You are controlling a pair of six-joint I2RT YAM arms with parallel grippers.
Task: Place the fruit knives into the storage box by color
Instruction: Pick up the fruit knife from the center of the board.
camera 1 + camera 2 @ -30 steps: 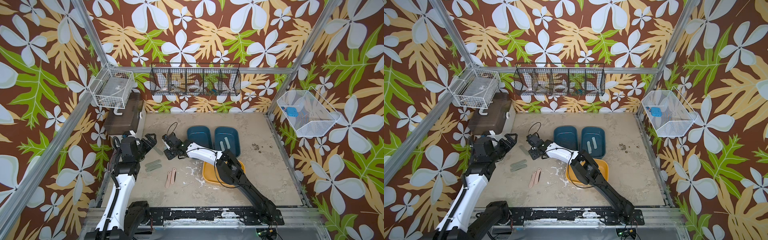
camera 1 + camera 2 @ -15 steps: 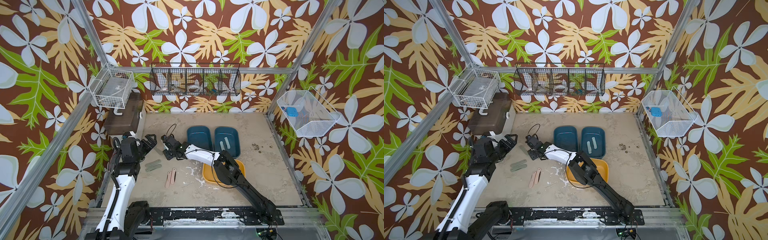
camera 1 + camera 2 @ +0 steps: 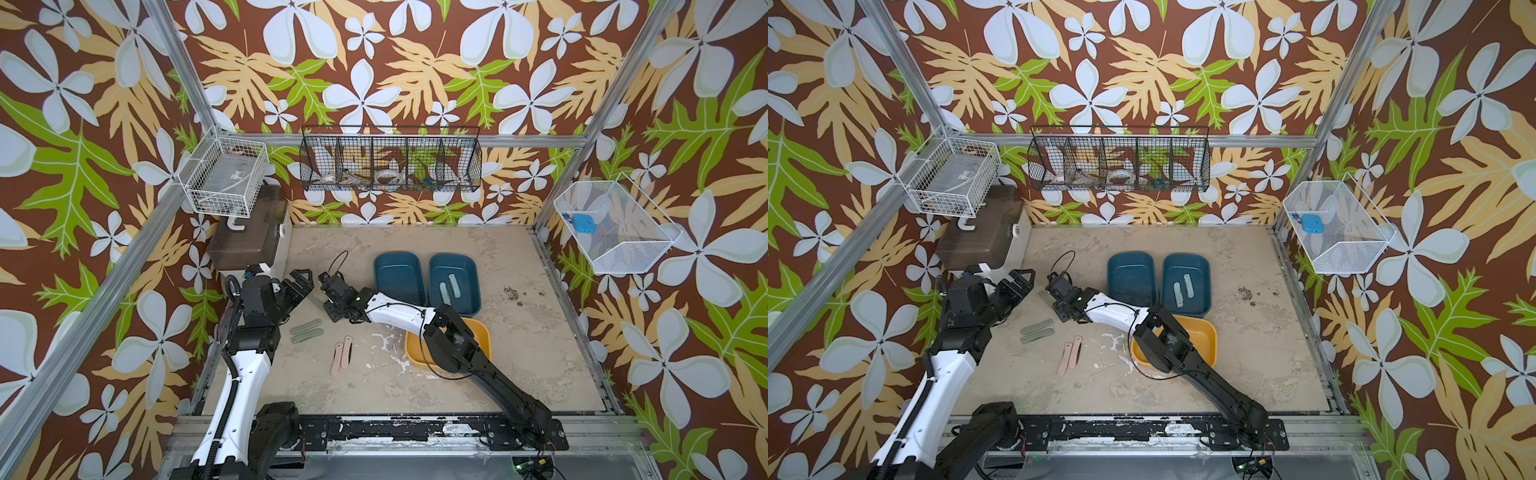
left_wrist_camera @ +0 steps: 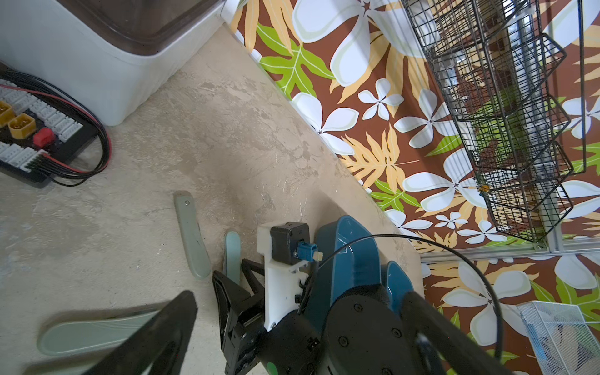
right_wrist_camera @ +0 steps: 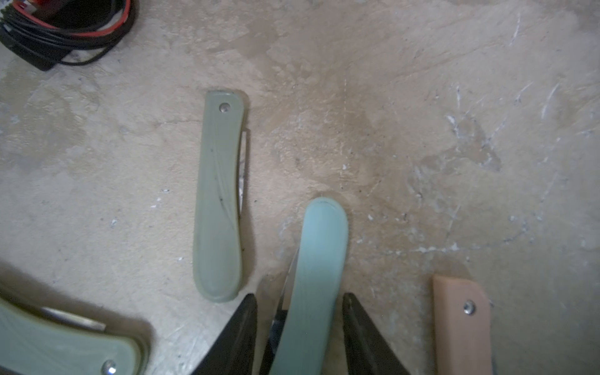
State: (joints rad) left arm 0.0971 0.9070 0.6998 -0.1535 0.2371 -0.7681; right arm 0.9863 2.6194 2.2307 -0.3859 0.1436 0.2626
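My right gripper (image 5: 298,295) is low over the table at centre left, its jaws either side of a light blue fruit knife (image 5: 311,276) with a narrow gap on each side. Beside it lies a grey-green knife (image 5: 220,194). Two more grey-green knives (image 3: 306,330) and two pale pink ones (image 3: 340,358) lie nearer the front. Two light blue knives (image 3: 449,289) rest in the right blue tray (image 3: 473,270) of the storage box. The left blue tray (image 3: 399,291) holds nothing, and my right arm partly covers the yellow tray (image 3: 484,332). My left gripper (image 3: 301,282) hovers wide open, just left of the right one.
A black connector board with red and black wires (image 4: 29,130) lies by a white bin with a brown lid (image 3: 249,232) at the back left. Wire baskets (image 3: 390,162) hang on the walls.
The right gripper's jaws have narrowed around the light blue knife, and the gripper has edged slightly left. The left arm has stayed put.
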